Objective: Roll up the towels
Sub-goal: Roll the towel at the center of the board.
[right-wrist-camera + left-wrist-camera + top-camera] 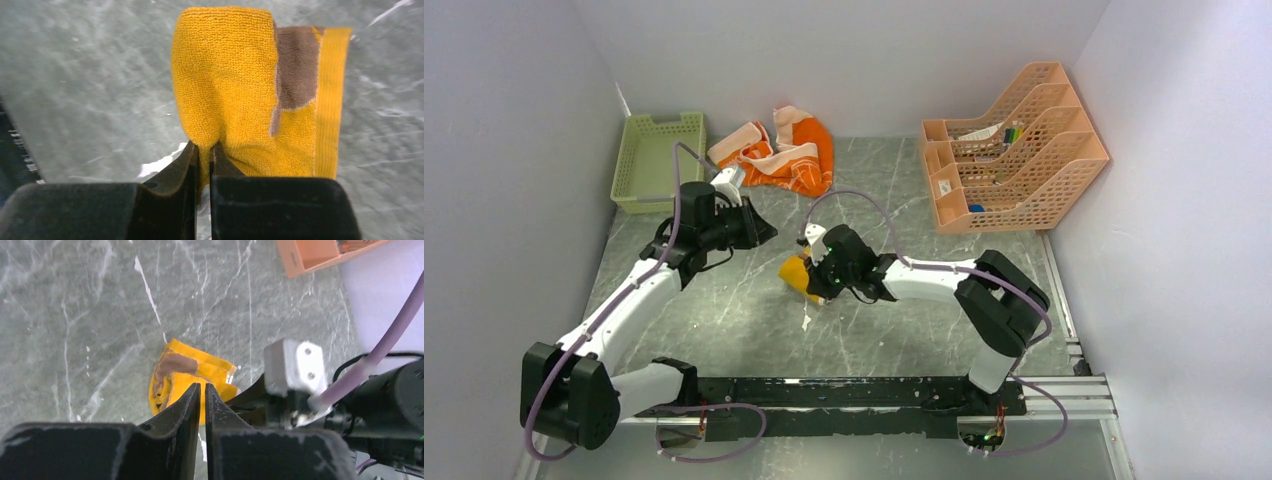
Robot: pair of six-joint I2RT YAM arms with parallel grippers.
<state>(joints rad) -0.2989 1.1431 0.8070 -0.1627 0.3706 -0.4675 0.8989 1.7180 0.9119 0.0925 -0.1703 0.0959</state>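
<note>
Tabletop (724, 300) middle, far from every edge, holds your folded mustard towel (235, 80), brown-patched. Right pincer (204, 150) clamps its fold; left pincer (202, 387) nearly closed, empty.

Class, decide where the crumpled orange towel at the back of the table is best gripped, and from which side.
Probably grip the orange towel by the peach-banded flap sticking out on its left, coming down from above on the near side: that flap lies loose at the heap's edge, while the wall stands close behind.
</note>
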